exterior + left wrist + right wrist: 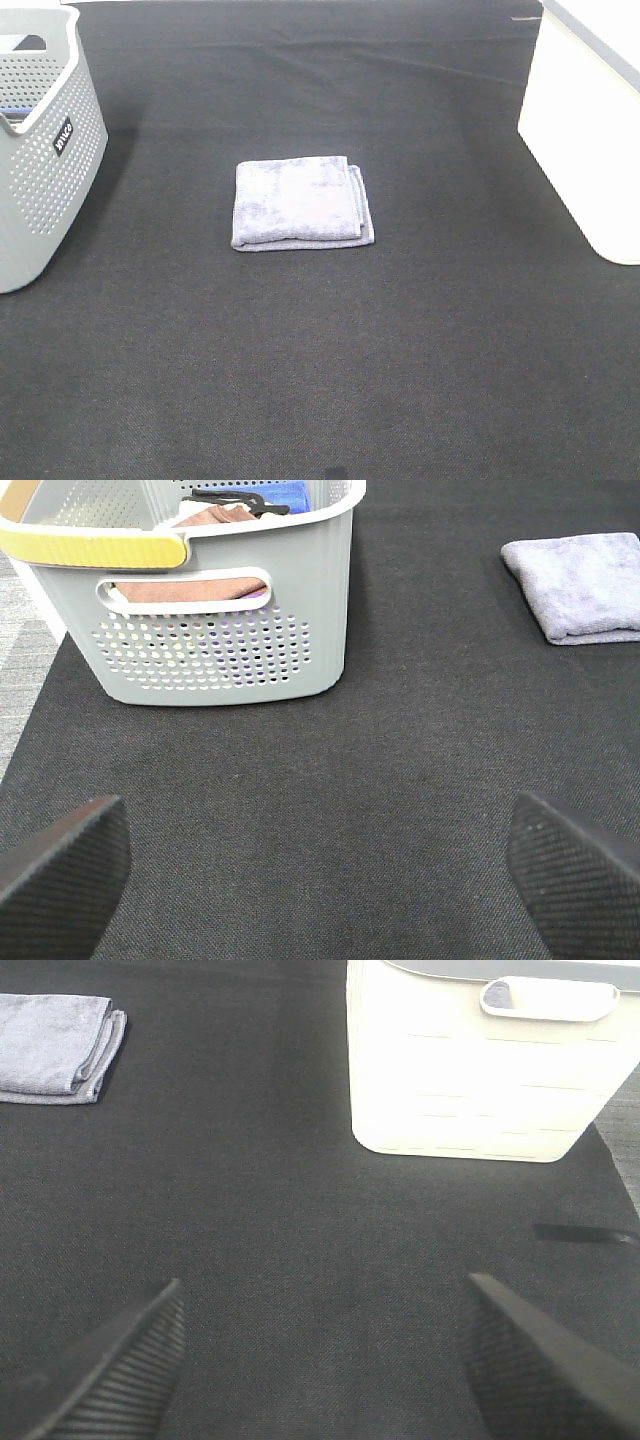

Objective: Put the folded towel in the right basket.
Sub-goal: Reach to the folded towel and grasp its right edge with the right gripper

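The folded lavender-grey towel [303, 203] lies flat on the black mat in the middle of the table; it also shows in the left wrist view [580, 585] and the right wrist view [55, 1048]. The right basket [590, 130] is white and stands at the right edge; it shows in the right wrist view [485, 1070] too. Neither gripper appears in the exterior high view. My left gripper [320, 880] is open and empty, well short of the towel. My right gripper [320, 1360] is open and empty, short of the white basket.
A grey perforated basket [40, 150] stands at the left edge; in the left wrist view it [220, 650] holds brown and blue cloths. A black mat [320, 360] covers the table. A dark strip [585, 1233] lies near the mat's edge.
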`<state>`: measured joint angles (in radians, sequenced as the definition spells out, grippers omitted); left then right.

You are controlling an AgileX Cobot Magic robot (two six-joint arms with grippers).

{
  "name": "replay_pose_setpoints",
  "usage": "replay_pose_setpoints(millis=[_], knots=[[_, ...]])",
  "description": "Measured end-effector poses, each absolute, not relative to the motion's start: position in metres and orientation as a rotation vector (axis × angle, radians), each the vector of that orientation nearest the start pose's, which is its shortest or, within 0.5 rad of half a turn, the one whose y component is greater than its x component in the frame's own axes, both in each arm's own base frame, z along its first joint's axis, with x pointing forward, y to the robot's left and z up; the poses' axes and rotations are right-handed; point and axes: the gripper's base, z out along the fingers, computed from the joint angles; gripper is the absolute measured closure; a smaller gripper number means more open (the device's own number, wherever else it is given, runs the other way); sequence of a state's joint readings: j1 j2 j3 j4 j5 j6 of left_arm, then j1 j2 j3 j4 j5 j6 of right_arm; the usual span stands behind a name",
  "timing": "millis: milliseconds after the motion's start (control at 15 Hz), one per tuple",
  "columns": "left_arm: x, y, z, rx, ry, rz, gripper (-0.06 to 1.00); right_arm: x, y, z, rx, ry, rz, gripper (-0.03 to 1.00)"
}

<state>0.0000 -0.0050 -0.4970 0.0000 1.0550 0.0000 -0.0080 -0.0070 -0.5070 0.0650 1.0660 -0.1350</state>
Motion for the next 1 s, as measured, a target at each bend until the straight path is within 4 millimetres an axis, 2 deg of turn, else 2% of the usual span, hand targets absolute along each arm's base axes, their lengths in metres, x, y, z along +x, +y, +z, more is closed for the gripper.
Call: replay_pose_setpoints(millis=[1000], knots=[[-0.0051,0.0,0.2769,0.0,2.037,0.0,-0.03,-0.0071,0.0052,0.2789,-0.133,2.03,-0.012,0.25]])
